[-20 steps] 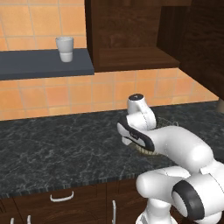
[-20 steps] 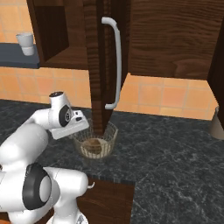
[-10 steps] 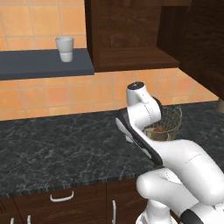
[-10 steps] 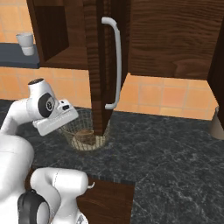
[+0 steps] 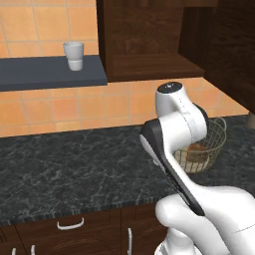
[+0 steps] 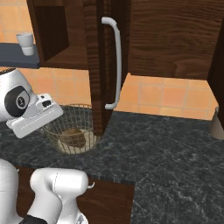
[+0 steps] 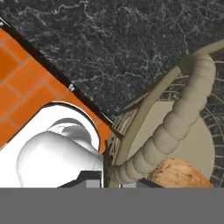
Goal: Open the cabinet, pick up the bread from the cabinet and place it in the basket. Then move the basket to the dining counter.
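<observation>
The basket [image 6: 72, 131] hangs above the black marbled countertop [image 5: 74, 169], raised clear of the stone, with the white arm's hand against its rim on the side nearest the robot. In the hand view the thick ribbed handle [image 7: 175, 127] of the basket runs from the upper right down toward the bottom centre, where the claw is closed on the basket at its rim; the fingertips themselves are hidden at the lower edge. The bread [image 6: 73, 136] lies inside the basket on its pale bottom, also visible in the hand view [image 7: 181, 174] and in the left base view [image 5: 197, 148].

The cabinet [image 6: 94, 65] is open: its dark brown door stands edge-on toward the right base camera, the long silver bar handle [image 6: 113, 65] vertical on its face. The interior shelf [image 5: 154, 64] is bare wood.

The wall behind the countertop is orange-tan tile [image 5: 45, 107]. A dark grey shelf [image 5: 50, 78] is fixed to the left of the cabinet and carries a white cup [image 5: 73, 56] standing upright. Below the countertop are dark wood drawers with short curved silver handles [image 5: 69, 224].
</observation>
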Robot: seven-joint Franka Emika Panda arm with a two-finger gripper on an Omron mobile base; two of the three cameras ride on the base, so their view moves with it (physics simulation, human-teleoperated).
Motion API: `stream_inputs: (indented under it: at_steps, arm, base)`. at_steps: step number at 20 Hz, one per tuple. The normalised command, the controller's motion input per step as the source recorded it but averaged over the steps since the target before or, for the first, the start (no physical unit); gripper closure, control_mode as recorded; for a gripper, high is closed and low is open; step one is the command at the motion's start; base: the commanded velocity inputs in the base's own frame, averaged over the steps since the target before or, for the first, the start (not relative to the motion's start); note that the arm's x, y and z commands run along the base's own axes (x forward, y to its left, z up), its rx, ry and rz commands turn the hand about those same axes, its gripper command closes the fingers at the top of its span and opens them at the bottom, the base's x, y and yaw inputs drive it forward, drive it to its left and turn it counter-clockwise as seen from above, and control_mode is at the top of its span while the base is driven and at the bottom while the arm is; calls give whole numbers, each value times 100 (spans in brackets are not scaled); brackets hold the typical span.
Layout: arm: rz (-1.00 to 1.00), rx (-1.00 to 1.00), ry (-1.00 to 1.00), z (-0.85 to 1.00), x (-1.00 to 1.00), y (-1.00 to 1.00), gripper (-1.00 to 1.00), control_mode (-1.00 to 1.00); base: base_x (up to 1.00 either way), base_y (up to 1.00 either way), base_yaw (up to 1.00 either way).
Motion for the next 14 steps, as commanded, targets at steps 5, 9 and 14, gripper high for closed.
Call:
stream_inputs:
  at_steps: [5, 9, 14]
  arm:
    - [0, 0, 0, 22, -17, 0, 100, -100]
    - [0, 0, 0, 0, 0, 0, 100, -100]
    - [1, 0, 0, -2, -11, 34, 100, 100]
  base:
    - [0, 0, 0]
    - [0, 0, 0]
    - [-10, 19, 2]
